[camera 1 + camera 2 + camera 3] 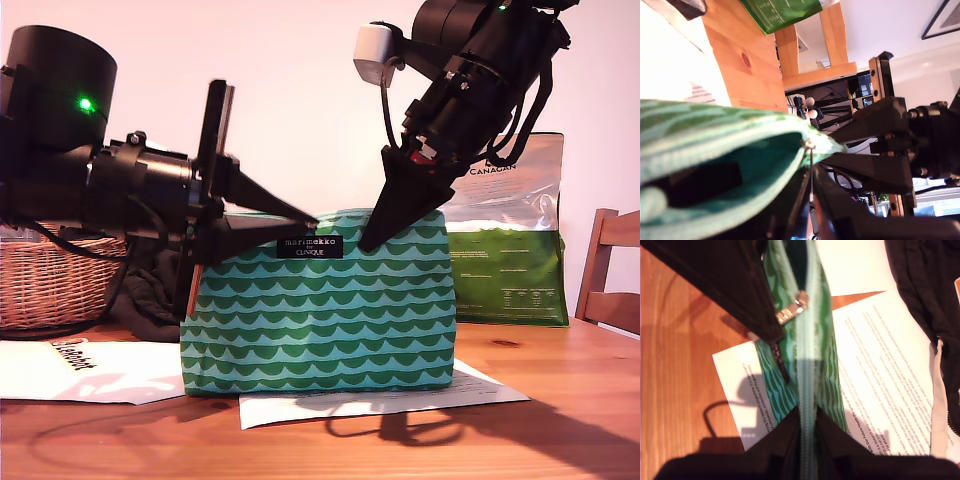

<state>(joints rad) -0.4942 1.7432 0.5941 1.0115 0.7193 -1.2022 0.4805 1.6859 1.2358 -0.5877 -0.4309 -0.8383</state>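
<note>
1. Where my two claws meet stands the pouch (320,320) — green, wave-patterned, with a black label (310,246) just under my first gripper's tips.
2. My second gripper (372,240) is clamped on its zipped top edge.
3. My first gripper (308,222) has its fingers together on the metal zip pull (790,312) — behind the pull the mouth gapes.

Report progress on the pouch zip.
Done: my second gripper pins the green pouch by its closed end. In hand: my first gripper pinches the slider, partway along. Left: the stretch beyond the slider gapes open.
</note>
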